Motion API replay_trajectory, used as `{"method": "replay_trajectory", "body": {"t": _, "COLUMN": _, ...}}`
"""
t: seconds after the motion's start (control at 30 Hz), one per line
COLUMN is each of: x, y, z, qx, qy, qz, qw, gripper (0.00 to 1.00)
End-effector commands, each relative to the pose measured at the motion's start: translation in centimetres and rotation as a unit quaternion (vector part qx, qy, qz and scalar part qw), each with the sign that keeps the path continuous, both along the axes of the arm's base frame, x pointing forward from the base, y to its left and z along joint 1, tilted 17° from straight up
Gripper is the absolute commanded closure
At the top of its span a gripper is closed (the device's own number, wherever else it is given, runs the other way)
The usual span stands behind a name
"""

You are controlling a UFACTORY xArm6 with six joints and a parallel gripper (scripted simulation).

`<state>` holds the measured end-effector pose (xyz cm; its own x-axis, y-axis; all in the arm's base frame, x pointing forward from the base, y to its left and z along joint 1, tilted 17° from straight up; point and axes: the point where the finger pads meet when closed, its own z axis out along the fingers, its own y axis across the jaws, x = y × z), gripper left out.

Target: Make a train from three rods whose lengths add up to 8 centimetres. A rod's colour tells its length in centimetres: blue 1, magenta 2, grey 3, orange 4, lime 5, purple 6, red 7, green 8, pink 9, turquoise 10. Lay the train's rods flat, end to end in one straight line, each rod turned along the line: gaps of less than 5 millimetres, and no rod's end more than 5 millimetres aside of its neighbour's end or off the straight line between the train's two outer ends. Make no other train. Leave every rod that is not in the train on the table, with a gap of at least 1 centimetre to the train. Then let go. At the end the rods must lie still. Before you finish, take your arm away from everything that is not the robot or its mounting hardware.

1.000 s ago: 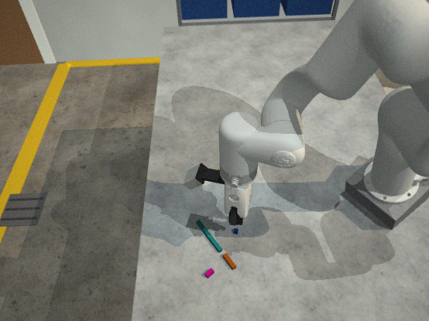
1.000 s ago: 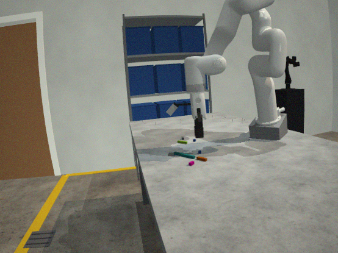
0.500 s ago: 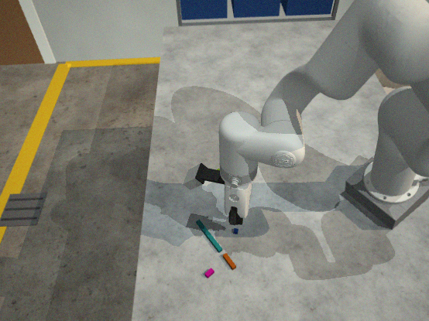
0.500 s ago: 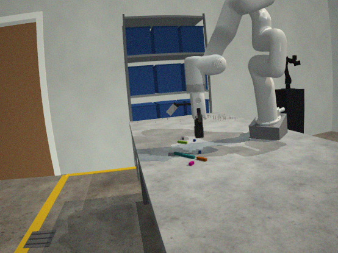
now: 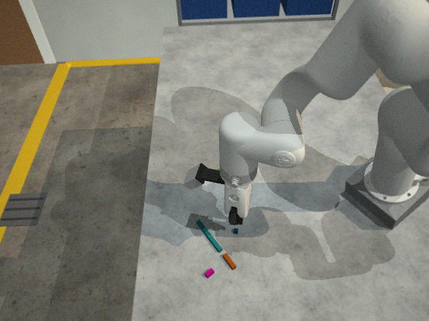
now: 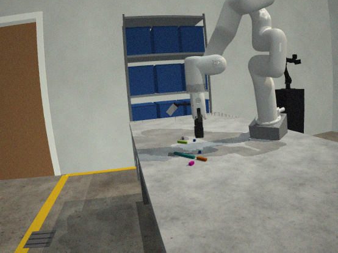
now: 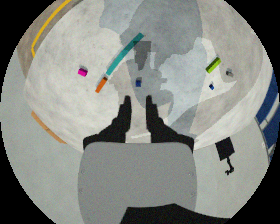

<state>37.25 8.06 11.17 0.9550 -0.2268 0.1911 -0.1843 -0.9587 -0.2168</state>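
My gripper (image 5: 235, 222) (image 6: 199, 136) (image 7: 138, 102) is partly open and empty, above the table. A blue rod (image 5: 235, 230) (image 6: 199, 152) (image 7: 138, 83) lies ahead of its fingertips in the wrist view. An orange rod (image 5: 229, 261) (image 6: 201, 158) (image 7: 101, 85) lies roughly in line with the turquoise rod (image 5: 209, 236) (image 6: 184, 155) (image 7: 124, 54), a small gap between them. A magenta rod (image 5: 209, 273) (image 6: 191, 163) (image 7: 82, 72) lies apart. A lime rod (image 6: 182, 142) (image 7: 213, 65), a second blue rod (image 6: 194, 140) (image 7: 211, 87) and a grey rod (image 6: 183, 138) (image 7: 229, 73) lie farther back. The arm mostly hides these three in the top view.
The table's left edge (image 5: 144, 210) runs beyond the turquoise rod. The arm's base (image 5: 387, 206) (image 6: 268, 128) stands at the right. Shelves with blue bins (image 6: 166, 40) stand behind the table. Arm shadows cross the rods' area.
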Motion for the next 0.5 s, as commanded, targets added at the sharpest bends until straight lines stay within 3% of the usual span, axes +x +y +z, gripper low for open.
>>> {"method": "replay_trajectory", "body": {"t": 0.0, "x": 0.11, "y": 0.02, "z": 0.08, "qx": 0.000, "qy": -0.002, "qz": 0.000, "qw": 1.000, "gripper": 0.76}}
{"method": "replay_trajectory", "body": {"t": 0.47, "x": 0.31, "y": 0.18, "z": -0.72, "qx": 0.000, "qy": -0.002, "qz": 0.000, "qw": 1.000, "gripper": 0.76}}
